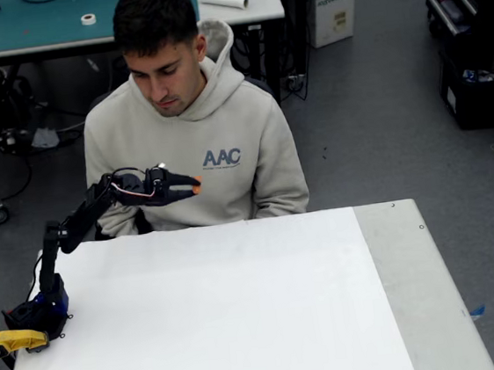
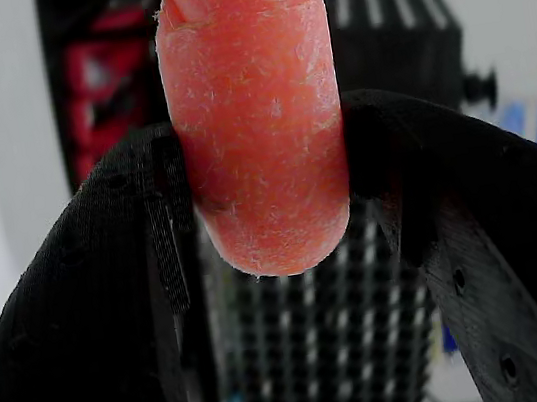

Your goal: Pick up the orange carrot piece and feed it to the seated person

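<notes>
From the fixed view I see my black arm (image 1: 74, 222) rising from its base at the left edge of the white desk (image 1: 242, 309) and reaching to the right, with the pincer (image 1: 190, 186) held level in the air above the desk's far edge. The pincer is closed down on the orange carrot piece (image 1: 196, 185), which shows as a small orange bit at the very tip. It sits in front of the seated person (image 1: 192, 147), at chest height just left of the blue letters on the hoodie and well below the chin; the person's head is tipped down toward it. In the wrist view the carrot piece (image 2: 257, 122) stands upright between the two black fingers (image 2: 114, 315), both pressing its sides, with its rounded end poking out below them. A yellow-handled tool (image 1: 14, 340) lies by the arm's base at the left edge of the desk.
</notes>
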Controlling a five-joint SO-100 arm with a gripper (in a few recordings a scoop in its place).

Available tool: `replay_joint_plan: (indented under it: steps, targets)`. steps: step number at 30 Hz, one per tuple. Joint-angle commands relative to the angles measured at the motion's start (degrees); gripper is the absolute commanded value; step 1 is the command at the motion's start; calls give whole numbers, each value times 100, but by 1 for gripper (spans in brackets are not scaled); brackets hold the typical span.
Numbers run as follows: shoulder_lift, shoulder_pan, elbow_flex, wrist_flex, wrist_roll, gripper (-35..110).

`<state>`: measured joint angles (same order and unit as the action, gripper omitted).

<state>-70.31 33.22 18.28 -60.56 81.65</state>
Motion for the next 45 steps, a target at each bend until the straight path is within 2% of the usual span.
replay_joint_plan:
  steps: [1, 8, 17, 25, 31, 45]
  targets:
    - [448, -325, -1705, 26, 79, -2]
    - [1828, -932, -3920, 26, 79, -2]
    - [1573, -1459, -3771, 88, 70, -2]
    - [1573, -1696, -3771, 1459, 62, -2]
    - [1582, -1925, -3762, 2030, 70, -2]
    - [1582, -2399, -3762, 2153, 141, -2]
